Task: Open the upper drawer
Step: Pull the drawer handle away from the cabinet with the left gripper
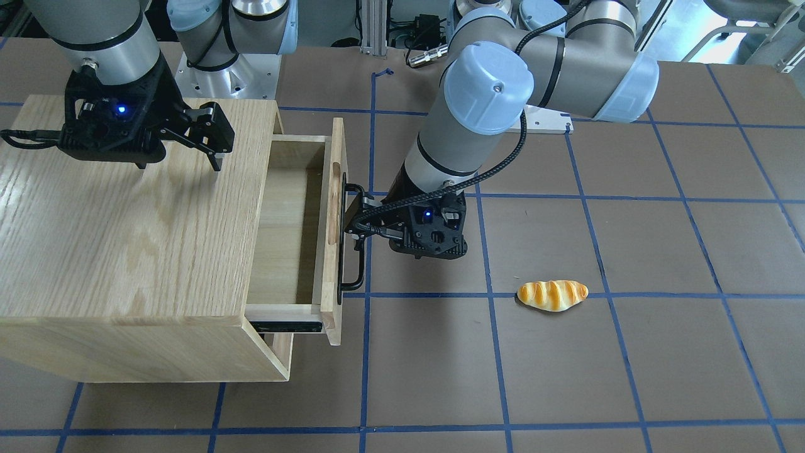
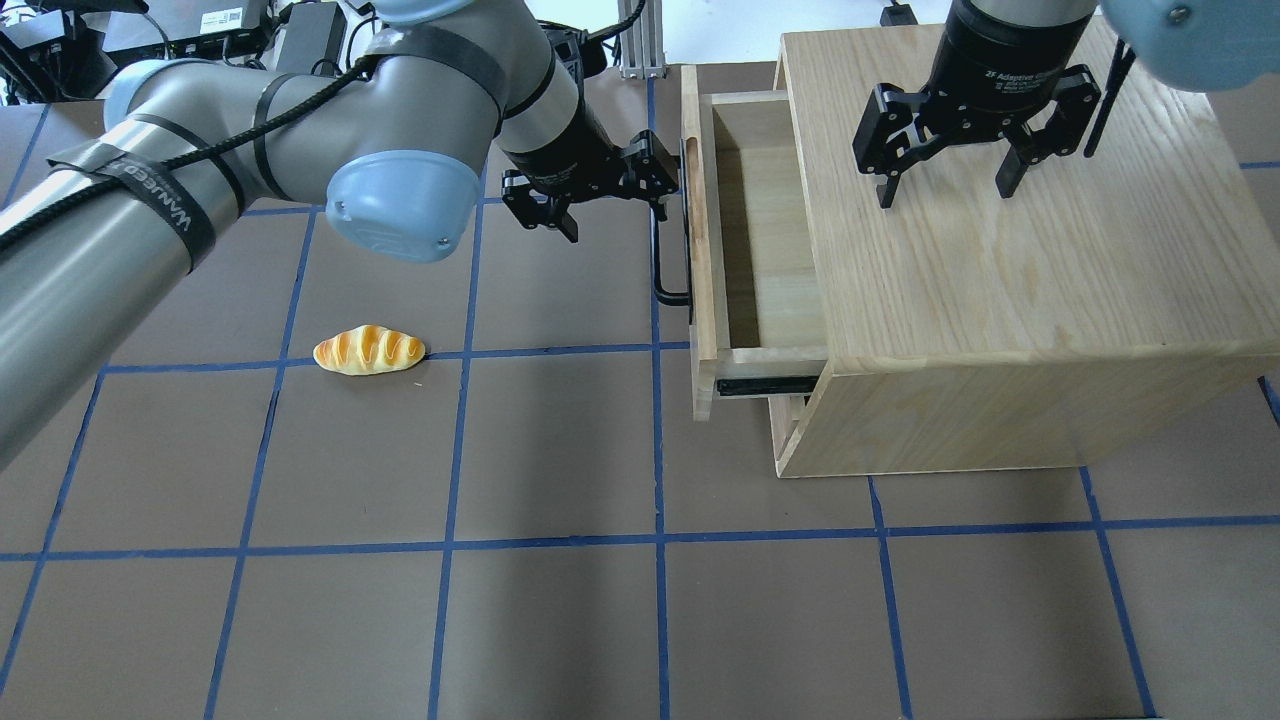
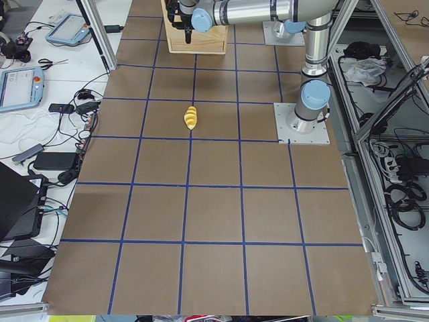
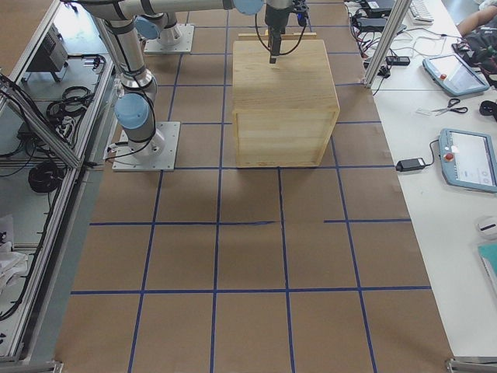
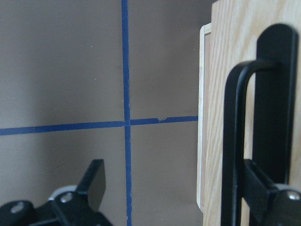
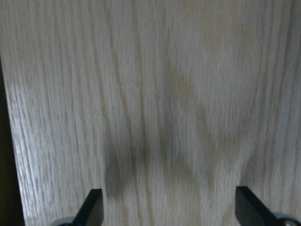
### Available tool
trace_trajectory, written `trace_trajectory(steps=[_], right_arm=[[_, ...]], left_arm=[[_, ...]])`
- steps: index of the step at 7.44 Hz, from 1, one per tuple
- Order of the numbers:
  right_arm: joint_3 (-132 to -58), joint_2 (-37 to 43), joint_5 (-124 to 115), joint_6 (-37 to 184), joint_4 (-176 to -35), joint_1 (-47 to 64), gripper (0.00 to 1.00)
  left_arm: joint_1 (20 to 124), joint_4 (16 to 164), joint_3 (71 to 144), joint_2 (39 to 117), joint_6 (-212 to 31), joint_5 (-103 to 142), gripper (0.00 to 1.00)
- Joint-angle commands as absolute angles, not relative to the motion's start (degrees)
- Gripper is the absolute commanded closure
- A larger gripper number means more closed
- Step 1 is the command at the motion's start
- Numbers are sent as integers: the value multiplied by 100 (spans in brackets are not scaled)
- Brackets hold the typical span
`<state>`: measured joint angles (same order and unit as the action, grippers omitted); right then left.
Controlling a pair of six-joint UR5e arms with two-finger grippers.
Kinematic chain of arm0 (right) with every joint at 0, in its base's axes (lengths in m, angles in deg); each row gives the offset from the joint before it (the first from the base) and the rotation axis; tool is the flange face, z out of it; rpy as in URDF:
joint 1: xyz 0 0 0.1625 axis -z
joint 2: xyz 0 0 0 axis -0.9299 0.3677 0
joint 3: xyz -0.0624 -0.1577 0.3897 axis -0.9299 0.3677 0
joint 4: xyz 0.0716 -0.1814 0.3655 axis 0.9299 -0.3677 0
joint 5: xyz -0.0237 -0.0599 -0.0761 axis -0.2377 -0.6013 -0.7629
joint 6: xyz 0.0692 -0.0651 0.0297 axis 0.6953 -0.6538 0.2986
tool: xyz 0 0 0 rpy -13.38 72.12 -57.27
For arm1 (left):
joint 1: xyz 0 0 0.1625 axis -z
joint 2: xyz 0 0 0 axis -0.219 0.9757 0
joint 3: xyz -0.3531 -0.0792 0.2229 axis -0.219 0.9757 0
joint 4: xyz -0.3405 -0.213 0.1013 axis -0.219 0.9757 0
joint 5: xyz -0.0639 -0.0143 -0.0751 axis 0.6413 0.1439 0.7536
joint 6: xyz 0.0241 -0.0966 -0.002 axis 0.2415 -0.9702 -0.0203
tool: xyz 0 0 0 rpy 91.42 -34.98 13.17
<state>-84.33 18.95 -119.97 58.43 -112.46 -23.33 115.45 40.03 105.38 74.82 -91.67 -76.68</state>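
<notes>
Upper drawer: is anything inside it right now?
The exposed part of the upper drawer shows only bare pale wood, no items. Its rear portion sits under the cabinet top, hidden from view.

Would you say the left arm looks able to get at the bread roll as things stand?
Probably yes. The roll lies alone on the table on that arm's side. The open left tool has one finger behind the drawer handle, so it would need to back off first.
</notes>
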Motion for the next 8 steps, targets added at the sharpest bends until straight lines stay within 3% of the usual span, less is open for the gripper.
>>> trace_trajectory(steps=[1,8], right_arm=[[-8433,1895,-11997,5839,-11246,-2333,0],[-8433,1895,-11997,5848,-11246,-2333,0]], left_arm=[[11294,4233,10552,7445,-8814,-7682,0],[10644,4507,10719,7278,-8276,-7814,0]])
